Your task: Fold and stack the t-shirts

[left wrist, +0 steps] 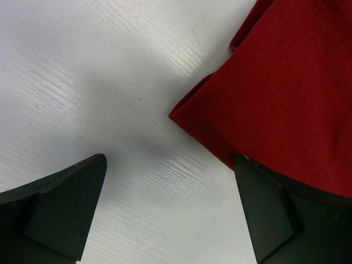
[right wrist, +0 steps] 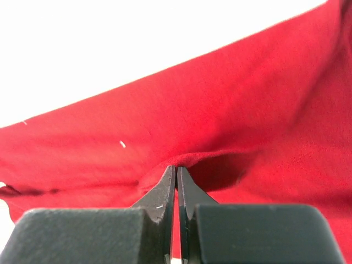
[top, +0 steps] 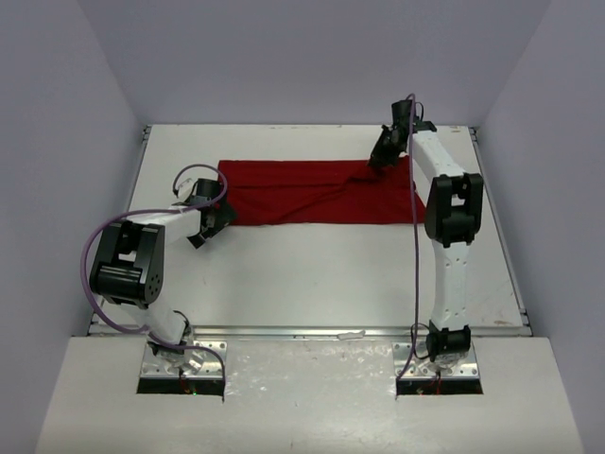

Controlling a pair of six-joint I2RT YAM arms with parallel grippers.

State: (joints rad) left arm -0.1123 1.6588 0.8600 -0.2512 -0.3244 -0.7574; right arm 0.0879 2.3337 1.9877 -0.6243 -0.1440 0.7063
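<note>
Red t-shirt spread flat, right fingers clamped on a fold — left fingers open; one covers its hem

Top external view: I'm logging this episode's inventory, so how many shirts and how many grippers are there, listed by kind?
Red t-shirt: 1
Grippers: 2 (left gripper, right gripper)
Total: 3

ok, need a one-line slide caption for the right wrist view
Close-up from the wrist: right tool pinched shut on a raised fold of the red t-shirt.
</note>
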